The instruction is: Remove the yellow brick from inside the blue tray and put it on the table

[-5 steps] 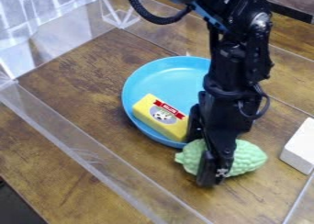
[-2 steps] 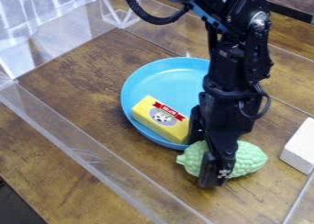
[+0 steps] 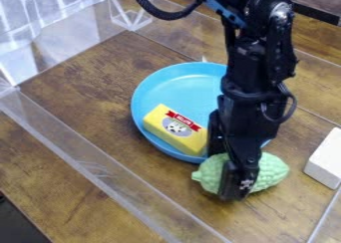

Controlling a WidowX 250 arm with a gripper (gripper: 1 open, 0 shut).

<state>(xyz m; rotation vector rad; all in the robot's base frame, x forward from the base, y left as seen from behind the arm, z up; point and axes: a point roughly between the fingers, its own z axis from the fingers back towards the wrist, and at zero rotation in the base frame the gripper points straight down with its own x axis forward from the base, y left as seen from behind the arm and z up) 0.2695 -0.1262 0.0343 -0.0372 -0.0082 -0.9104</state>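
Observation:
The yellow brick (image 3: 174,127), with a red and white label on top, lies in the near edge of the round blue tray (image 3: 186,88), leaning on its rim. My gripper (image 3: 237,184) points straight down just right of the brick, low over the green ribbed object (image 3: 274,170) on the table (image 3: 94,98). Its dark fingers stand open and reach down onto that green object, partly covering it. Nothing yellow is between them. The black arm rises over the tray's right side and hides part of the rim.
A white block (image 3: 326,159) lies at the right edge. Clear plastic walls (image 3: 74,162) border the table along the near and left sides. Bare wood shows left of the tray and behind it.

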